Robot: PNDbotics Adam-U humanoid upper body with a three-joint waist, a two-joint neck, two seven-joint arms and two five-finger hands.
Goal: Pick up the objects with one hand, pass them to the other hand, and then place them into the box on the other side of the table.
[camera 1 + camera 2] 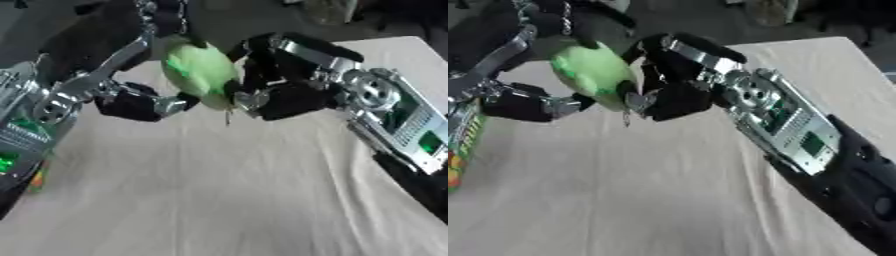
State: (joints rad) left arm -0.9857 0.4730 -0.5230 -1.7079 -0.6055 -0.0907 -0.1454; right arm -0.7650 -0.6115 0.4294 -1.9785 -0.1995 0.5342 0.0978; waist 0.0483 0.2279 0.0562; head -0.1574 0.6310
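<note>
The pale green, pear-shaped fruit with brighter green streaks (201, 70) carries a thin dark stem at its lower end, and the black-fingered left hand with silver metal links (131, 97) and the black right hand with bright silver plates (280, 82) show on either side of it. Below the fruit spreads the cream-white cloth-covered table (227, 200), plain and without pattern. Left of the fruit, at the table's edge, a box printed in green, yellow and red (464, 150) shows; green panels sit in the silver right wrist.
</note>
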